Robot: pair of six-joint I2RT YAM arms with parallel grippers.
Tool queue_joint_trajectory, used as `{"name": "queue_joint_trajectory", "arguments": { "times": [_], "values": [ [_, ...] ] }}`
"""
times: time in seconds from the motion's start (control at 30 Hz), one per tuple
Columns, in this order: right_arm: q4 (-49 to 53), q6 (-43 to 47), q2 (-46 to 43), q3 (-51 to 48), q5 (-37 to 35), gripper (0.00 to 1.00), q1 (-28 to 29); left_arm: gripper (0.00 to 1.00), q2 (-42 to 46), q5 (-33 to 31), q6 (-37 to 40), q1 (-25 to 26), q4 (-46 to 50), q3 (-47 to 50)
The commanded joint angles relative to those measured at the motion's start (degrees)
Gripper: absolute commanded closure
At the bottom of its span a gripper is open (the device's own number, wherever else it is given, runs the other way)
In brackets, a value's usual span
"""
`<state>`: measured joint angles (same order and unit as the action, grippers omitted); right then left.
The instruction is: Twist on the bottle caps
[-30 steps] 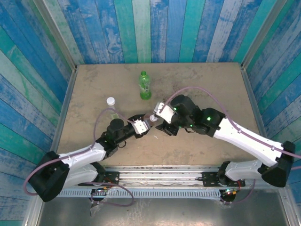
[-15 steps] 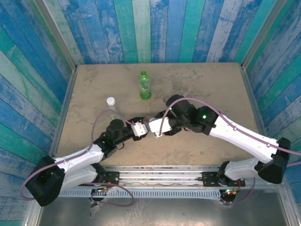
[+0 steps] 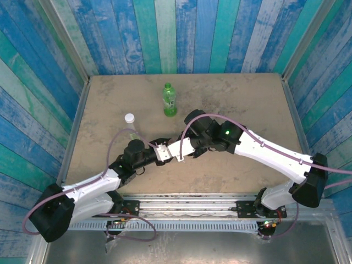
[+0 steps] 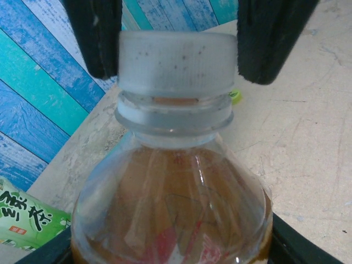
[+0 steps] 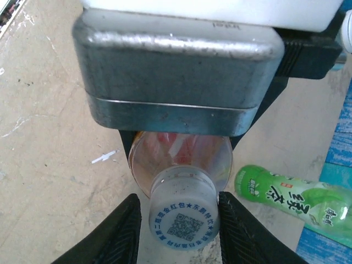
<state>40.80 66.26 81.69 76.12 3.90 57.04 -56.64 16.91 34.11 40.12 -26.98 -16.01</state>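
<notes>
seating the white cap (image 4: 175,60) on the amber bottle (image 4: 170,214) looks like the step in hand. the left hand (image 3: 163,150) pinches the bottle's body, between the two arms near the tabletop's (image 3: 247,104) front middle. the right hand (image 5: 184,225) brackets the cap, fingers (image 4: 99,33) against it or nearly so; i cannot tell if they bite. next it calls for a firm squeeze, then a twist about the neck's axis.

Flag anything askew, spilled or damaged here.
Nothing stands out. The white cap sits level on the amber bottle in the left gripper, the right gripper bracketing it. The table looks dry; the green bottle stands upright.
</notes>
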Motion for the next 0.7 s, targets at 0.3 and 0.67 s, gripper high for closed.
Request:
{"name": "queue_joint_trajectory", "arguments": {
  "times": [0.3,0.67],
  "values": [
    [2.4,-7.7,1.5,3.5,-0.9,0.78,1.2,0.49,1.8,-0.4,0.3,0.0,-1.3,-0.3],
    [-17.2,-77.6,-3.6,-3.6,-3.9,0.97,1.1,0.51,-1.3,-5.7,0.5,-0.1,-6.5,-1.0]
  ]
}}
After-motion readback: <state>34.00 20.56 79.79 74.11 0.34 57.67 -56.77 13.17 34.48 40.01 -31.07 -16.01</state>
